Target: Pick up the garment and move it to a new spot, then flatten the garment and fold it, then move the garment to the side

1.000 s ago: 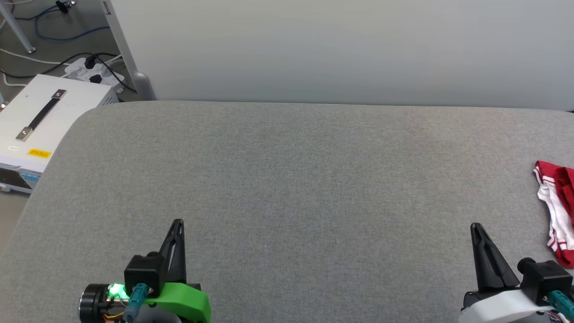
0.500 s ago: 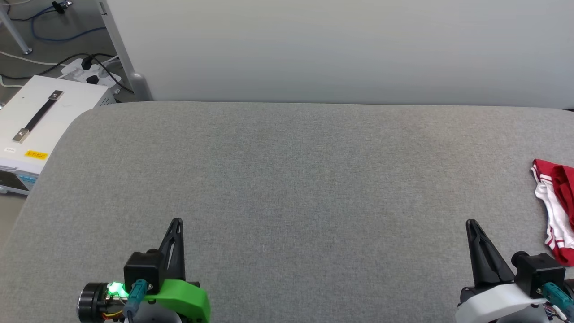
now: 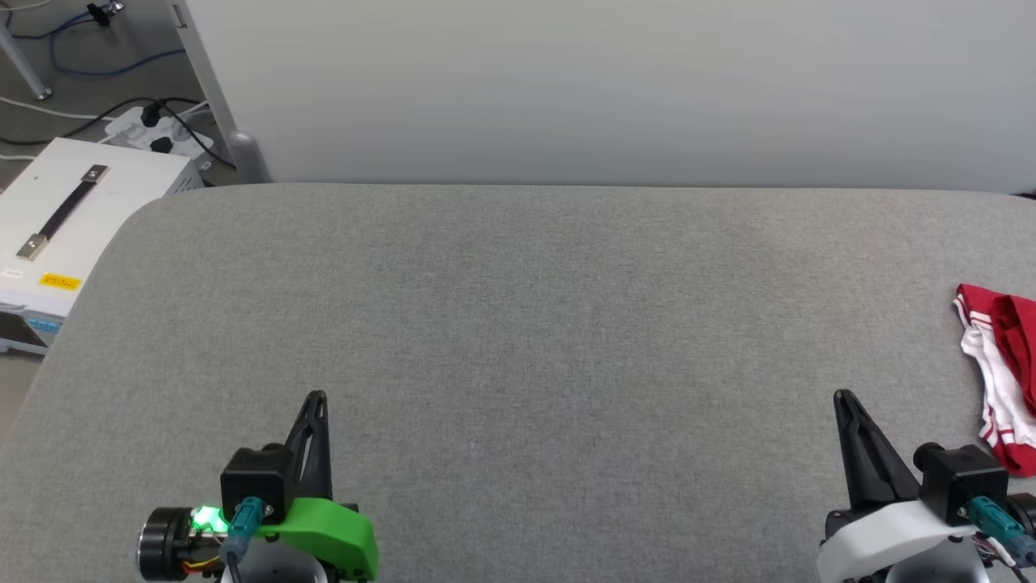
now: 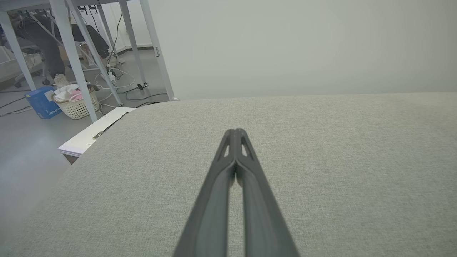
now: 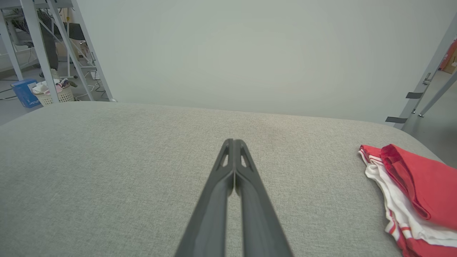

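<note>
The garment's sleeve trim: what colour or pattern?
Red and white stripes on the garment; clearest in the right wrist view.

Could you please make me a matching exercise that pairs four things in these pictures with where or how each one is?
Things:
1. garment
2. left pincer
3. box
4. basket

Descriptions:
A. on the floor, pale things piled inside
B. shut, over the near part of the table
C. folded, red and white, near the table's right side
D. white, black handle on top, beside the table's far left corner

Pairs: 1-C, 2-B, 3-D, 4-A
</note>
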`<state>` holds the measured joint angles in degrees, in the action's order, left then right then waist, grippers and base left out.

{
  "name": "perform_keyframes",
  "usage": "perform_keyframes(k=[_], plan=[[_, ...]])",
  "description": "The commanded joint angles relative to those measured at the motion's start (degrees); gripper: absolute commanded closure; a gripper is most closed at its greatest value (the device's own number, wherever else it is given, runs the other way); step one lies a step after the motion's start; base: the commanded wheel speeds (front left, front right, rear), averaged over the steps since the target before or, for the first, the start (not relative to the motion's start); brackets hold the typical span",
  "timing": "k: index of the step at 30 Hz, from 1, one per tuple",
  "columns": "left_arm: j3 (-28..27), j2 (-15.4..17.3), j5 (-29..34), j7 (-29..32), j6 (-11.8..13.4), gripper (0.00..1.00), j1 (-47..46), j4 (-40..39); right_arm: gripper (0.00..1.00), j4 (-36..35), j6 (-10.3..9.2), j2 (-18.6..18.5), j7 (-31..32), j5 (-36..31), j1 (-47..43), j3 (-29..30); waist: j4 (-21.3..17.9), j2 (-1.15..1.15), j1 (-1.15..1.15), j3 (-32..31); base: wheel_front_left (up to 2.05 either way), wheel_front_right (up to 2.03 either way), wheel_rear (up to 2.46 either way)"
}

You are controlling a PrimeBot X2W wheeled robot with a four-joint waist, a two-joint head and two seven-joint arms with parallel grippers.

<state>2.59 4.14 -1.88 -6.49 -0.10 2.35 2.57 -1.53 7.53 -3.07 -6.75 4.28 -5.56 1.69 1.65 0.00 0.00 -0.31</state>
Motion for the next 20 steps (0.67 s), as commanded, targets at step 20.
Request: perform_keyframes(k=[20], plan=[[-1.1,-0.6,1.0,2.5,0.1,1.0,-1.5,-1.2,1.0,0.7,-0.03,0.1,2.7,-1.9,2.7,-0.7,-0.6,0.0,0.0,0.1,0.0,0.0,0.0]])
